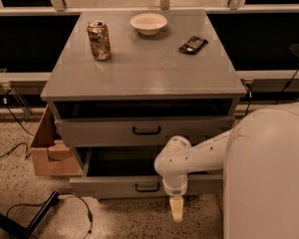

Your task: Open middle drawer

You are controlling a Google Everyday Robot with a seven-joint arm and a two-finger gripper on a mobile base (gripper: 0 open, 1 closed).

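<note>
Camera view puts our gripper (pixel 176 210) just below and right of the handle (pixel 147 187) on the middle drawer (pixel 104 185), which juts out beneath the bench's (pixel 149 68) front edge, and we cannot tell how open that gripper is.

I see the middle drawer (pixel 109 185) at lower centre of the frame, pulled well out, with its shadowed interior exposed. Its flat grey front carries a small black bar handle (pixel 147 187). The gripper (pixel 176 209) hangs just below the front, right of the handle.
</note>
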